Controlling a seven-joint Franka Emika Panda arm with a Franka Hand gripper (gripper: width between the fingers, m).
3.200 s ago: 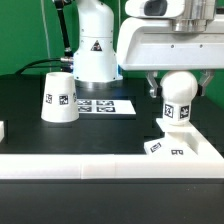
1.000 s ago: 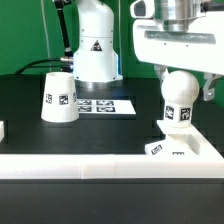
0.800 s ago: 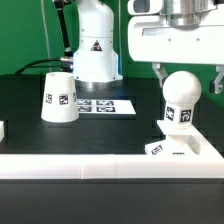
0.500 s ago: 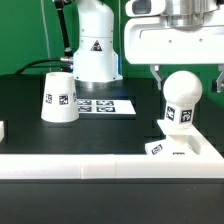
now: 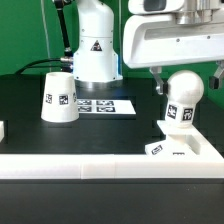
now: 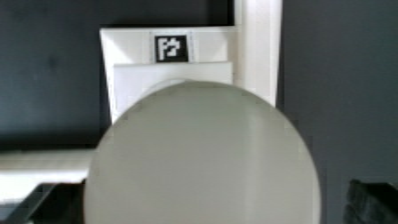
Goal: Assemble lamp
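The white rounded bulb (image 5: 185, 100) stands upright on the flat square base (image 5: 188, 150) at the exterior view's right. My gripper (image 5: 188, 84) hangs over it, open, with one finger on each side of the bulb's top and a gap only on the right. In the wrist view the bulb (image 6: 205, 160) fills the middle, the gripper (image 6: 205, 205) shows only as dark fingers at both edges, and the tagged base (image 6: 169, 68) lies beyond. The cone shade (image 5: 59, 96) stands wide end down on the black table at the exterior view's left, well apart from the gripper.
The marker board (image 5: 103, 105) lies flat behind, between shade and bulb. The white robot body (image 5: 95, 45) stands at the back. A white rail (image 5: 90, 165) runs along the front edge; the base rests against it. A small white piece (image 5: 3, 130) shows at the far left.
One second ago the fingers were already open around the bulb; they have since spread a little wider. The bulb stays upright on the base. The gripper body has shifted slightly right.
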